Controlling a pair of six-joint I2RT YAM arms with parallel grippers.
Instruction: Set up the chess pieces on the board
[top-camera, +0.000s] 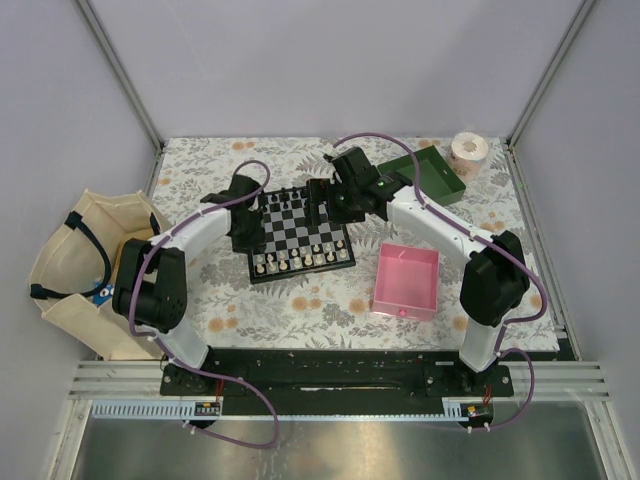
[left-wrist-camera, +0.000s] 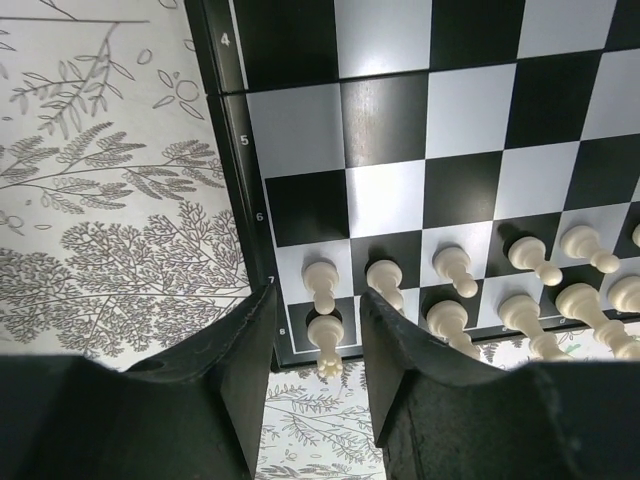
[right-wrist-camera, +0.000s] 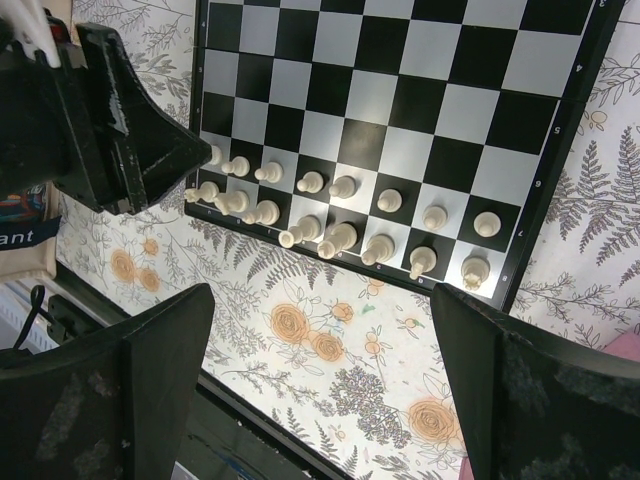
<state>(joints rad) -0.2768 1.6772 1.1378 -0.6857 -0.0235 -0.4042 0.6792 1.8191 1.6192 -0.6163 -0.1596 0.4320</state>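
- The board is found flat at the centre of the flowered table.
- The white chess pieces are lined up in two rows along the board's 6 o'clock edge.
- The black chess pieces are made out along the 12 o'clock edge, partly hidden by the arms.
- The left gripper is held low over the board's 7 o'clock corner. Its fingers are partly spread.
- A corner piece is seen upright between them with a gap on each side; it is not pinched.
- The right gripper is held above the board, spread wide, with nothing in it.
- A pink tray is noted at 4 o'clock of the board and a green tray at 2 o'clock.
- A roll is noted just past the green tray and a cloth bag at 9 o'clock.
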